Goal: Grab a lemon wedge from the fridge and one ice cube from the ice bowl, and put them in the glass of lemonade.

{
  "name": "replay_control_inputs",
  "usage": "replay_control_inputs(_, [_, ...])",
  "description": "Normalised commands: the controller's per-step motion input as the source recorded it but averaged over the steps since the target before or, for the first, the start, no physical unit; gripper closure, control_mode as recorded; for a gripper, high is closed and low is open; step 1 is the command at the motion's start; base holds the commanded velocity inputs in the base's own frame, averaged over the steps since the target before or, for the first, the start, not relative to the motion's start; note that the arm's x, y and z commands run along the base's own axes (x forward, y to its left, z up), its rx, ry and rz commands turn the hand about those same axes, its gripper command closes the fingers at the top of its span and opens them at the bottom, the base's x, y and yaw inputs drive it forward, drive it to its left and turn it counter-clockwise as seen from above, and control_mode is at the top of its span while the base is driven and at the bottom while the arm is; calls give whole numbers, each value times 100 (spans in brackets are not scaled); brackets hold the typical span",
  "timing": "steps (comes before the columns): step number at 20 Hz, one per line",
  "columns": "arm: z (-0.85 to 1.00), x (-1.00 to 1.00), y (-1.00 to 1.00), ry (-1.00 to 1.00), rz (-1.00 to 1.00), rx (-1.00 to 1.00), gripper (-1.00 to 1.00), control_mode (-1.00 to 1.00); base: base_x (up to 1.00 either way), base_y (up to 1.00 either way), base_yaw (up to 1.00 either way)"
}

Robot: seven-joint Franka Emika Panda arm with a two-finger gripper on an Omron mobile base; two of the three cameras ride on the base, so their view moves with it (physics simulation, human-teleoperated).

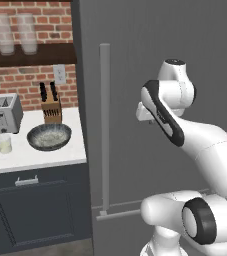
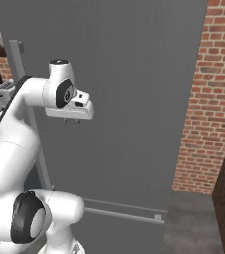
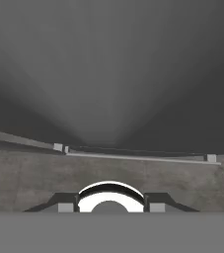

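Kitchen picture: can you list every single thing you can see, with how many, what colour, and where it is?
fridge: 1, dark grey, door shut, straight ahead of the robot.
fridge handle: 1, light grey upright bar, along the door's left edge.
counter: 1, white top, left of the fridge.
toaster: 1, silver, back left of the counter.
knife block: 1, brown with dark handles, by the brick wall.
ice bowl: 1, dark grey, whitish contents, in front of the knife block.
glass of lemonade: 1, pale yellowish, in front of the toaster.
frosted glasses: 2, on the dark shelf.
gripper: 1, on the white arm, before the fridge door; open or shut is unclear.
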Motion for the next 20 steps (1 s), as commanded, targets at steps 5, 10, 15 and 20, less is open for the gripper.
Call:
replay_control_inputs(5, [0,-26,1,1,4,0,-100,-100,0,0,0])
replay_control_inputs(10, [0,-98,0,-10,2,7,-100,-100,0,0,0])
replay_control_inputs(15, [0,-69,16,-1,0,0,-100,-100,0,0,0])
replay_control_inputs(20, [0,-1,66,0,-2,-2,-100,-100,0,0,0])
